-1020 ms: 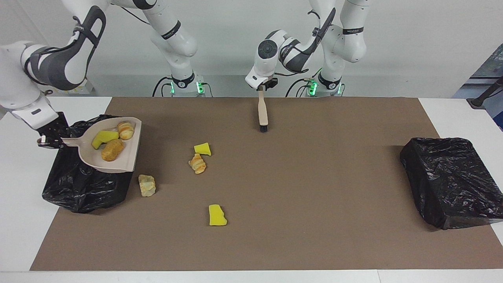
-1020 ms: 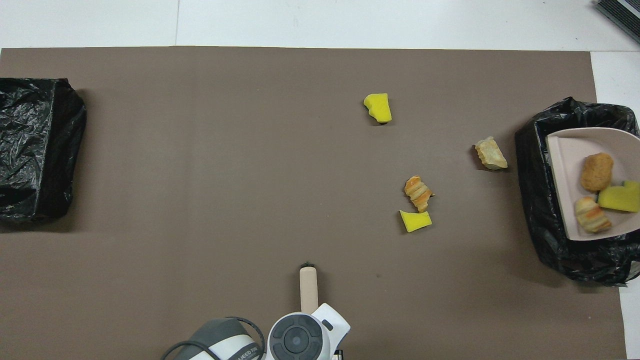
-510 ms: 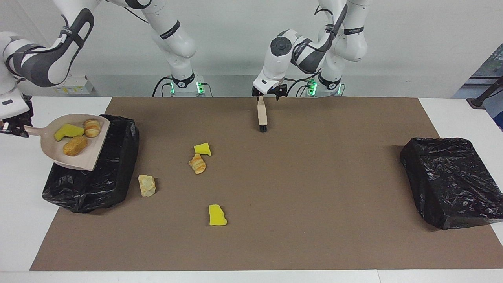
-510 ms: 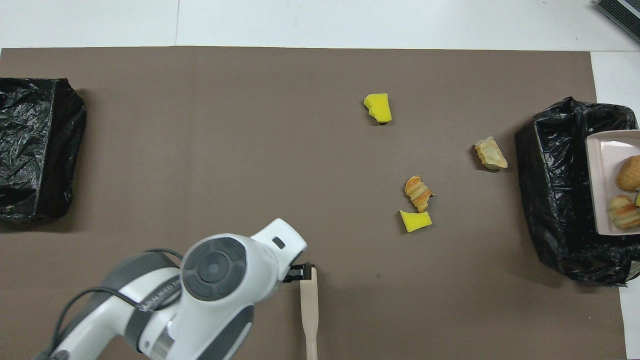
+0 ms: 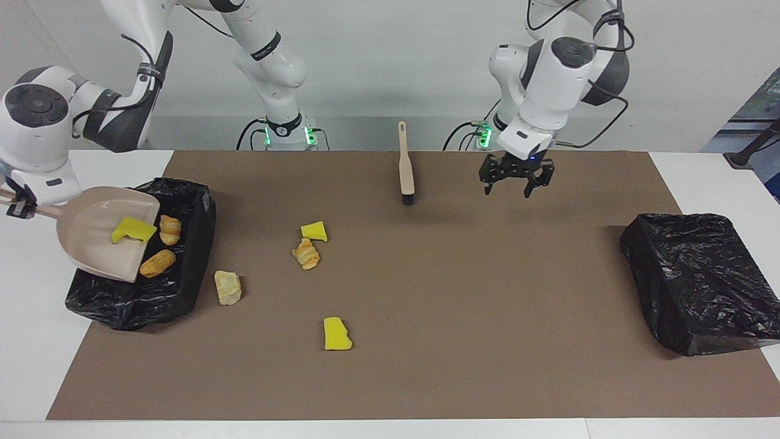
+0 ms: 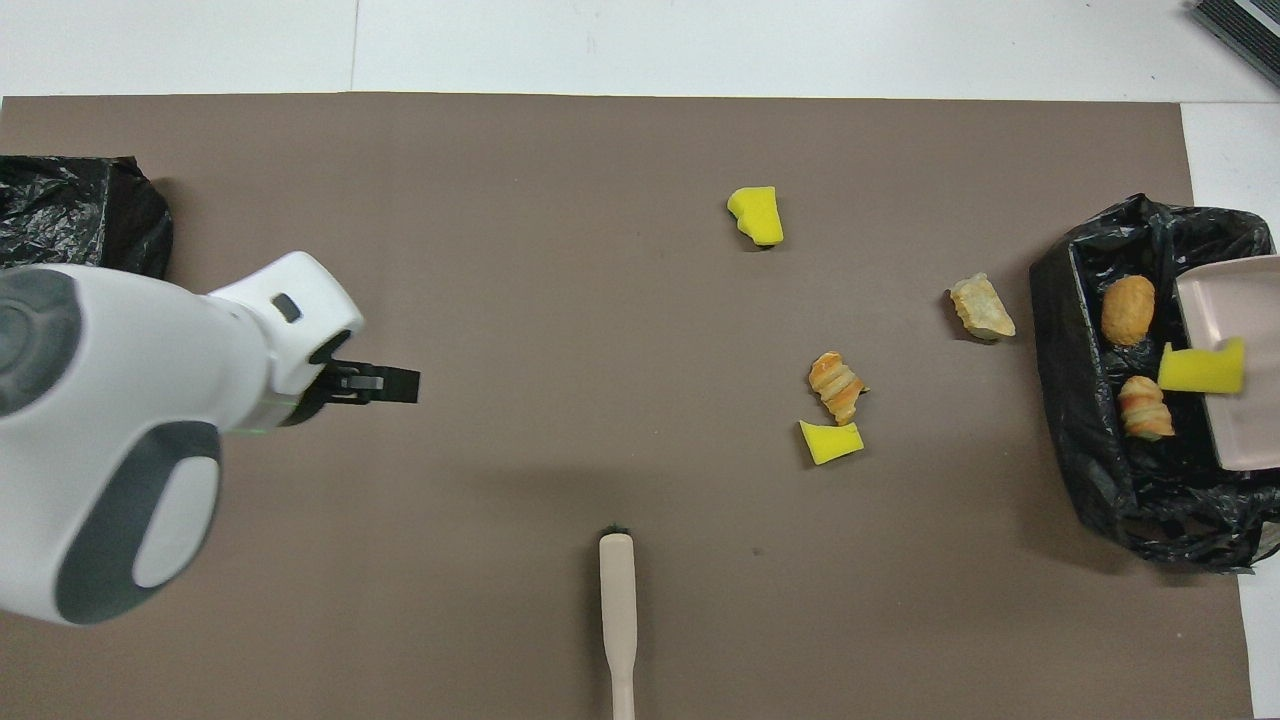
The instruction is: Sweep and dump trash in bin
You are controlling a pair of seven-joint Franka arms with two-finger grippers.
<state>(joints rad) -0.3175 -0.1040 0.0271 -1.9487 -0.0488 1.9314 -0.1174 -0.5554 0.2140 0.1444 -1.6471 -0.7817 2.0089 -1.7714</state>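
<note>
My right gripper (image 5: 17, 205) is shut on the handle of the beige dustpan (image 5: 91, 235) and holds it tilted over the black-lined bin (image 5: 140, 292). A yellow sponge (image 5: 133, 230) slides off the pan. A croissant (image 5: 170, 229) and a bread piece (image 5: 157, 263) lie in the bin. On the mat lie a yellow sponge (image 5: 314, 231), a croissant (image 5: 306, 253), a pale bread piece (image 5: 228, 287) and another yellow sponge (image 5: 336, 334). My left gripper (image 5: 517, 183) is open and empty in the air over the mat, beside the brush (image 5: 405, 164), which stands on its bristles.
A second black-bagged bin (image 5: 701, 280) sits at the left arm's end of the brown mat (image 5: 487, 305). In the overhead view the left arm covers part of it (image 6: 80, 215).
The right gripper tipped the dustpan, so the croissant and bread fell into the bin. The left gripper let go of the brush and swung toward the left arm's end.
</note>
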